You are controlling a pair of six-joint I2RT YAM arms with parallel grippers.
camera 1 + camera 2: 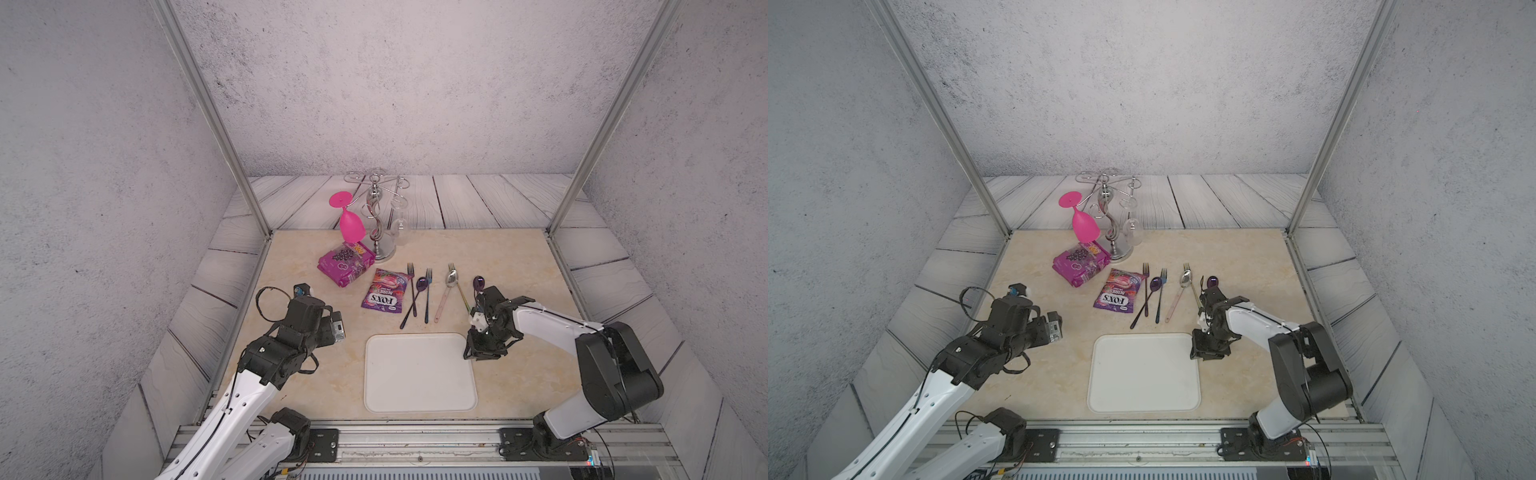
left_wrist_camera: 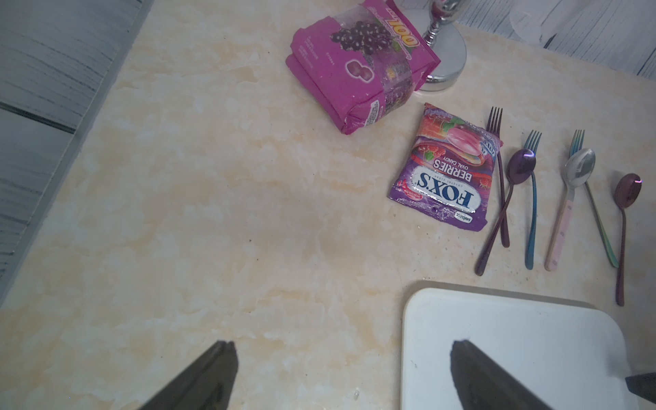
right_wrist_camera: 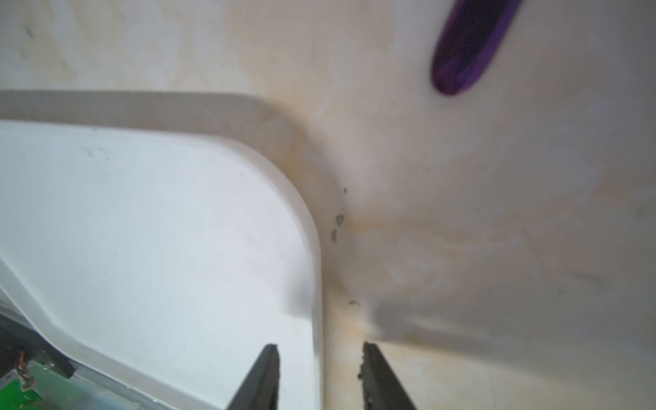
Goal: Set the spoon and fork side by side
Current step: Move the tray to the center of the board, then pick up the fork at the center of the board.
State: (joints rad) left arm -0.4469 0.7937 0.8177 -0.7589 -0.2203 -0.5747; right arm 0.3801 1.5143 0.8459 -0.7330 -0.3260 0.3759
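Observation:
Several forks and spoons lie in a row behind the white tray. Farthest right is a purple spoon, next to a rainbow fork and a silver spoon with a pink handle. Further left are a blue fork, another purple spoon and a dark fork. My right gripper points down at the tray's far right corner, open, with the tray rim between its jaws and nothing held. The purple spoon's handle end lies just beyond it. My left gripper hangs wide open and empty over the table, left of the tray.
A FOX'S candy bag and a pink grape candy pack lie left of the cutlery. Behind them a chrome glass rack holds a pink goblet and a clear glass. Metal frame posts stand at the table's far corners.

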